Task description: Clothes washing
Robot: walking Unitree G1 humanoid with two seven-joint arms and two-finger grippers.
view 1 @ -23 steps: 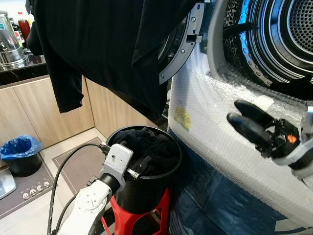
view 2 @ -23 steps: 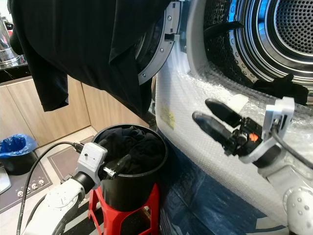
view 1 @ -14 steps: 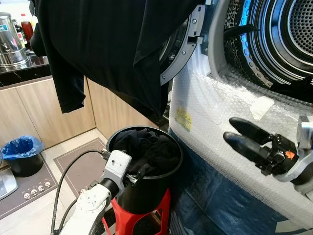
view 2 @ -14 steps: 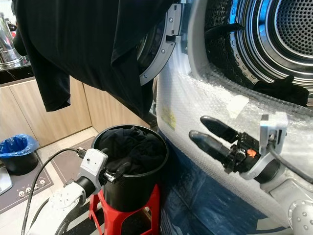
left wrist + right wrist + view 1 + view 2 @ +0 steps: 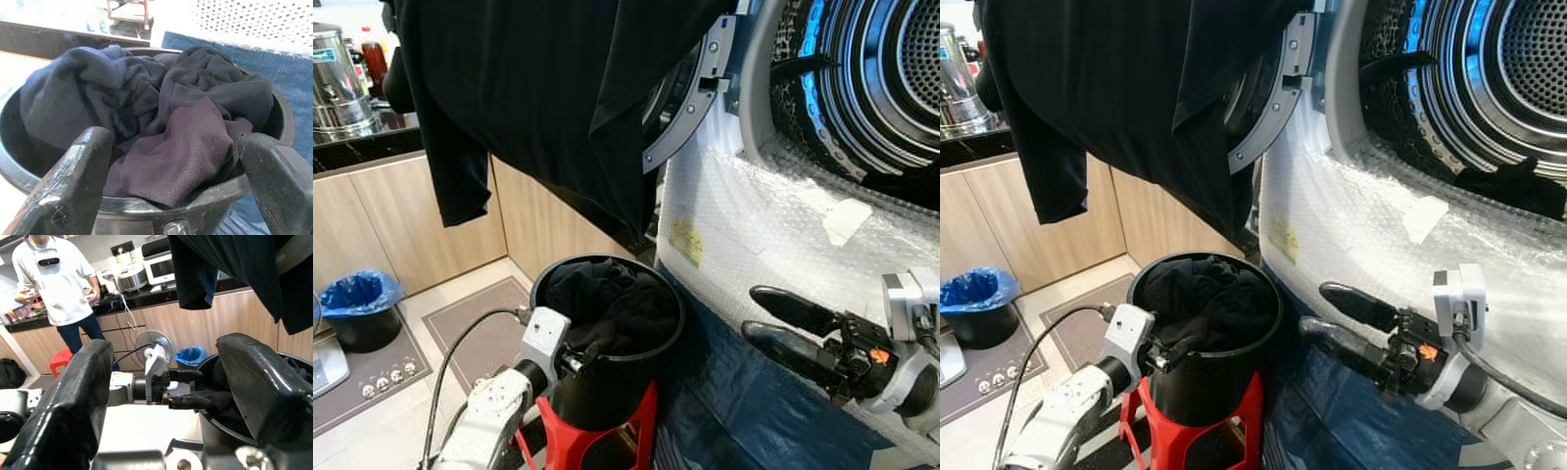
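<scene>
Left eye view opens on the washing machine point(image 5: 773, 206), its bubble-wrapped front filling the right side, the drum point(image 5: 891, 78) gaping open up top and the round door point(image 5: 690, 108) swung out to the left. A big black garment point(image 5: 538, 98) hangs across that door, draped well down toward the floor. Below it sits the black bucket point(image 5: 607, 392) on a red stool point(image 5: 597, 446), and it's packed with dark clothes point(image 5: 161, 117), bunched and crumpled right up to the rim.

Now the arms. The left gripper point(image 5: 582, 354) is at the bucket's near rim, fingers spread wide, one each side of the heap in the left wrist view, touching no cloth that I can see. The laundry lies dead ahead of it and just below, so the left arm is clearly the nearer one for a grab. The right gripper point(image 5: 1327, 313) hovers beside the machine's front, just right of the bucket, fingers parted and empty, pointing left toward the bucket.

Over in the right wrist view, a person point(image 5: 61, 289) stands back by the kitchen counter, a blue-lined bin point(image 5: 357, 308) near the cabinets.
</scene>
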